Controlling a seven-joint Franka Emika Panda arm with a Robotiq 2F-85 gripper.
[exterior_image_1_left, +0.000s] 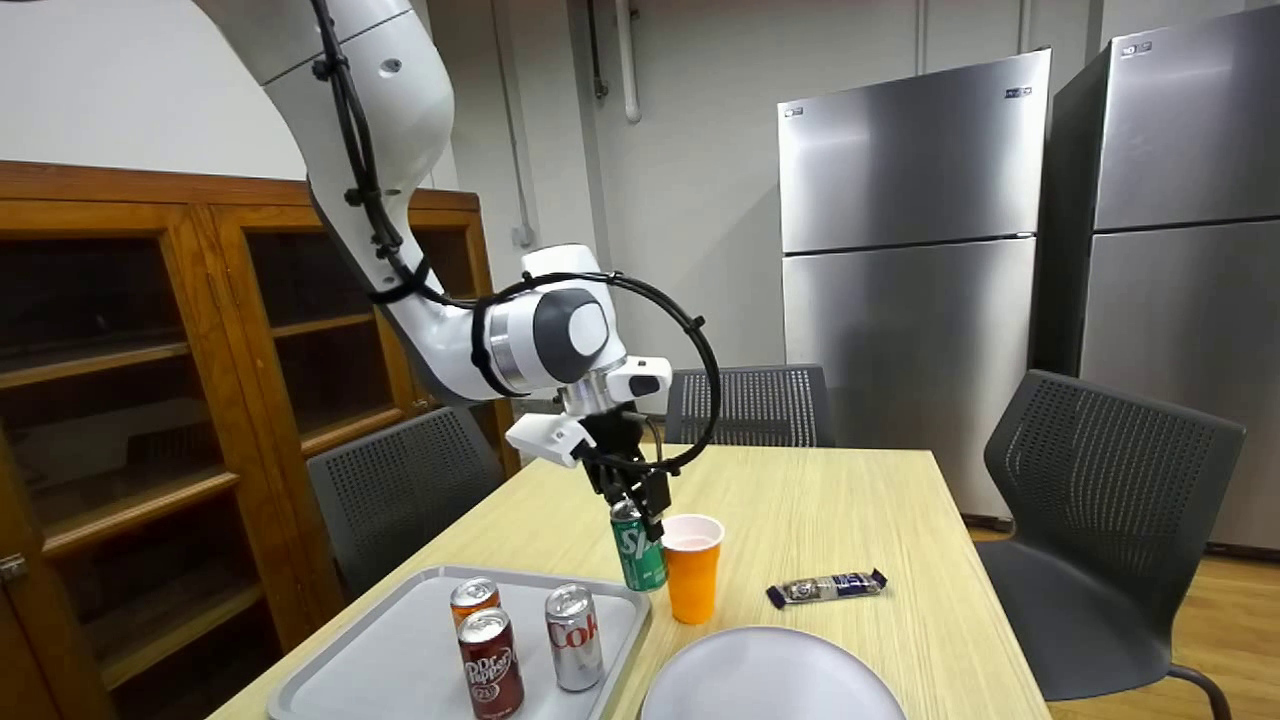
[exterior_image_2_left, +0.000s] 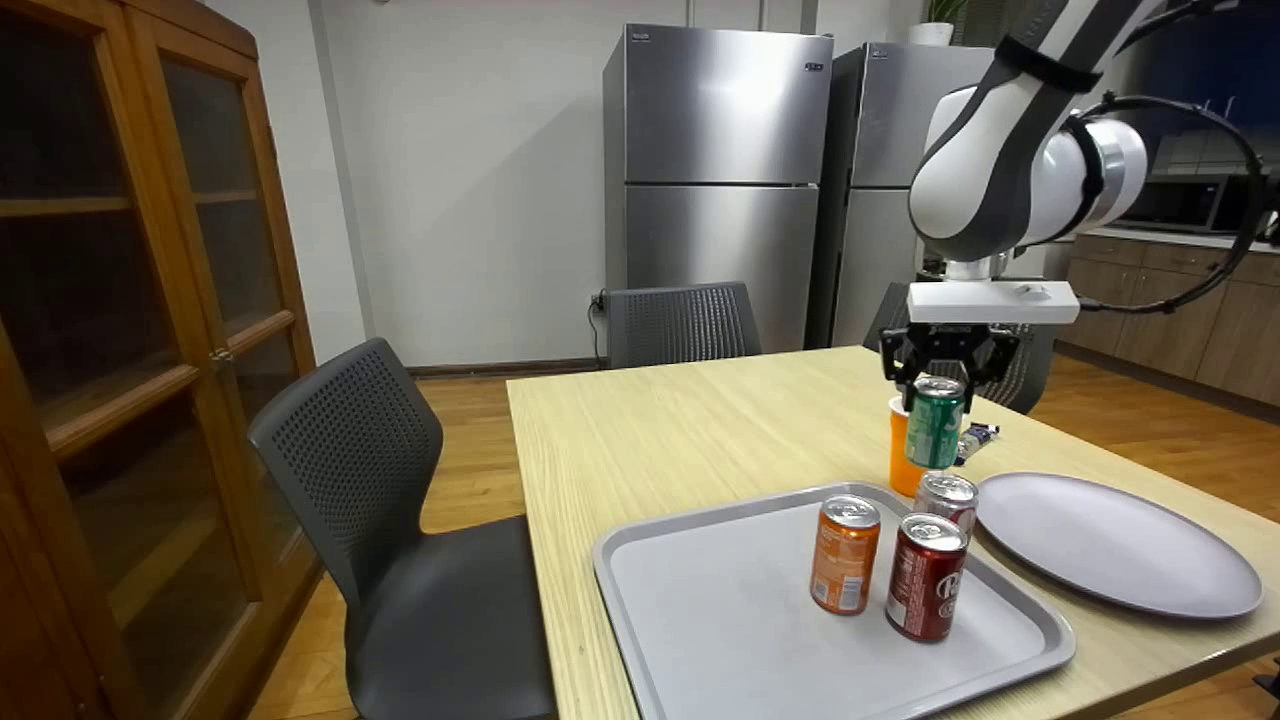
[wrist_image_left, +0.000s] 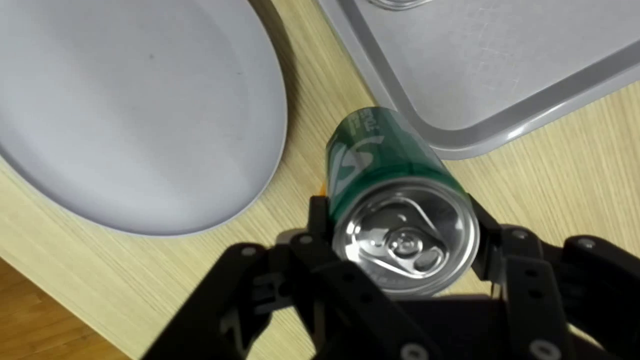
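My gripper (wrist_image_left: 400, 216) is shut on a green Sprite can (wrist_image_left: 385, 150), one black finger (wrist_image_left: 318, 215) on each side near its silver lid. In an exterior view the can (exterior_image_2_left: 934, 432) hangs upright from the gripper (exterior_image_2_left: 938, 402), its base seemingly above the table. An orange cup (exterior_image_1_left: 692, 575) stands close beside the can (exterior_image_1_left: 638, 552); in the wrist view only a sliver of orange shows by the left finger. Just past the can lies the corner of a grey tray (wrist_image_left: 460, 142).
On the tray (exterior_image_2_left: 700, 600) stand an orange can (exterior_image_2_left: 846, 555), a Dr Pepper can (exterior_image_2_left: 928, 580) and a silver Coke can (exterior_image_1_left: 574, 640). A grey plate (exterior_image_1_left: 775, 680) lies beside the tray, and a wrapped bar (exterior_image_1_left: 828, 588) beyond it. Chairs (exterior_image_1_left: 1100, 540) surround the table.
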